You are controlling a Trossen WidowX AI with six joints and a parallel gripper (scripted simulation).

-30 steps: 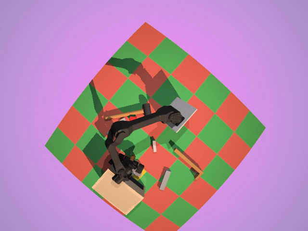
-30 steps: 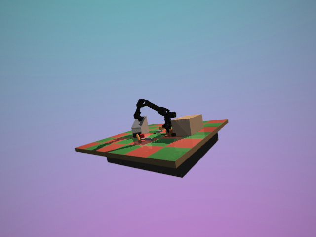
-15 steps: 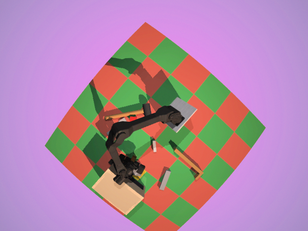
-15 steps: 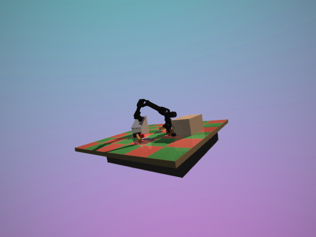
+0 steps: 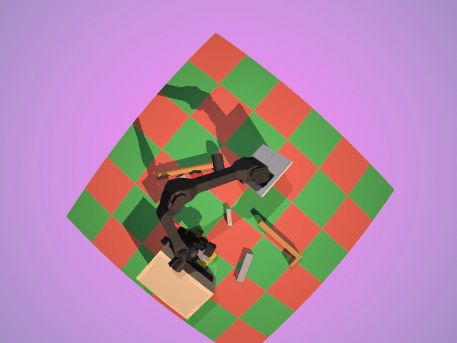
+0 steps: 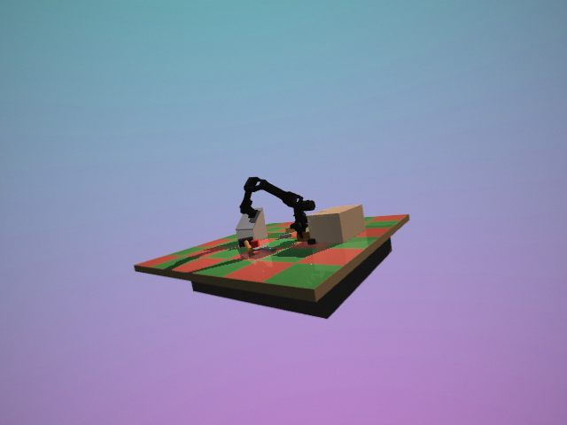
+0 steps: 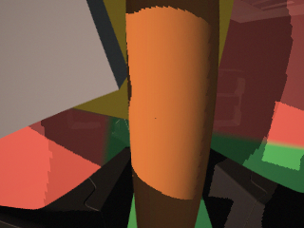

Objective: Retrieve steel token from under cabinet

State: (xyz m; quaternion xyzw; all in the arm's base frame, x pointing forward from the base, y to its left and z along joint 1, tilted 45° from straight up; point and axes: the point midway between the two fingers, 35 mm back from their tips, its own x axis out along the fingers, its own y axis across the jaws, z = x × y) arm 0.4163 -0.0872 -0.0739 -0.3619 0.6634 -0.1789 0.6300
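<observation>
My gripper (image 5: 198, 241) (image 6: 301, 232) is low in front of the beige cabinet (image 5: 175, 284) (image 6: 326, 228), shut on an orange rod-like handle (image 5: 199, 233) (image 7: 166, 95). The handle runs upright through the wrist view between both fingers; its far end is out of sight. The yellow marked area (image 5: 212, 258) (image 7: 97, 108) shows partly beside and below the gripper. A pale grey piece (image 5: 203, 255) covers part of it in the top view; I cannot tell what it is. A grey surface (image 7: 47, 62) with a dark edge fills the wrist view's upper left. I cannot make out the token.
An orange L-shaped hook (image 5: 278, 239), a grey bar (image 5: 244, 267) and a small pale block (image 5: 229, 216) lie right of the gripper. A mallet with an orange handle (image 5: 188, 169) and black head (image 5: 218, 161) lies behind the arm, near a red object (image 5: 197, 175) (image 6: 254, 243).
</observation>
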